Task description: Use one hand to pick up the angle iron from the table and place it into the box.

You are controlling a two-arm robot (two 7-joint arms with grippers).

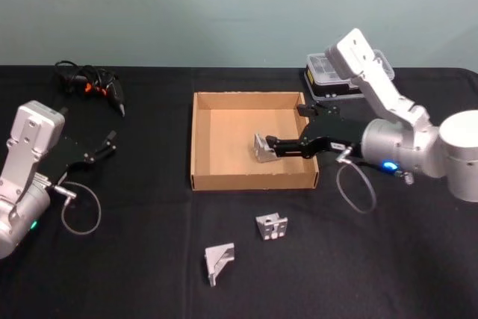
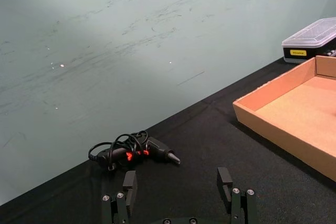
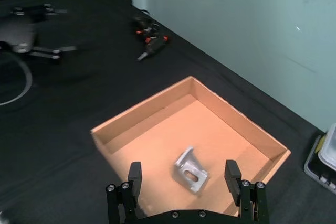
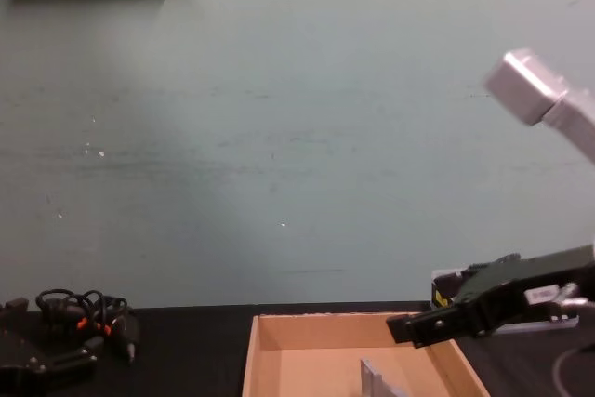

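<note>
Nearest on the desk (image 1: 149, 274), two brackets are seen lying apart from each other: one (image 1: 219, 261) close to the front edge and another (image 1: 272, 226) just behind it, between it and the box (image 1: 250, 181). Neither is touched by a tool. Off to the left, the left tool (image 1: 108, 144) is held idle over the desk, its fingers spread apart and nothing gripped. Farther in, a third bracket (image 3: 190, 170) is found inside the box, resting on its floor toward the right side. The right tool (image 1: 271, 148) is reached in over the right wall of the box, its fingers spread wide on either side of this bracket and apart from it in the wrist view. Nothing is gripped, and the bracket is judged to be let go. One placement is therefore taken as done, bar the drawing back of the arm. If every piece is meant, two pickups are judged to be left. At the far edge, a plastic case (image 1: 323, 80) is set just behind the box's right corner, and a bundle of cables (image 1: 88, 80) is laid at the far left. Counted in all: three brackets, one box, one case, one bundle of cables, two tools.
</note>
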